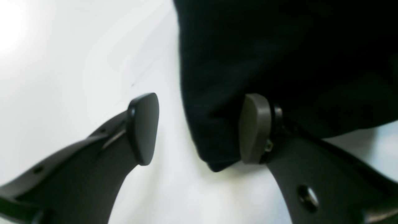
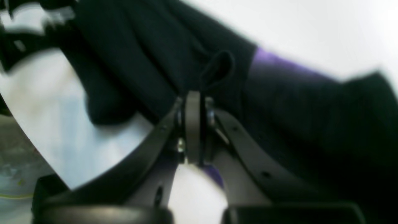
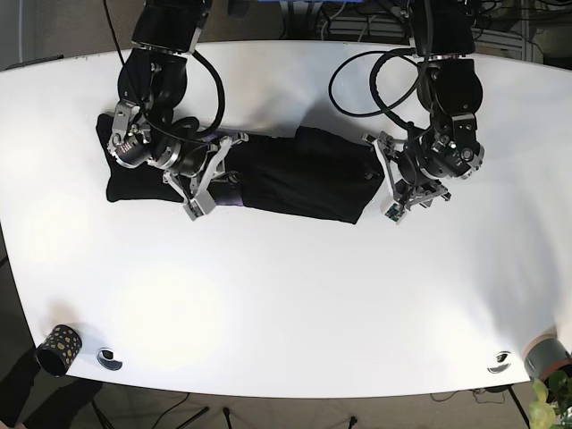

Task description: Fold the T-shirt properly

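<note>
One black T-shirt (image 3: 268,179) lies bunched in a long strip across the upper middle of the white surface (image 3: 295,304). At its left part the right gripper (image 2: 192,124) is pressed together, pinching a fold of it. At its right end the left gripper (image 1: 199,127) is spread, one pad touching the cloth.

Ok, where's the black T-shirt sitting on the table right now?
In the base view the black fabric T-shirt lies bunched in a long strip across the upper middle of the white table, between the two arms, its left part under the right gripper.
</note>
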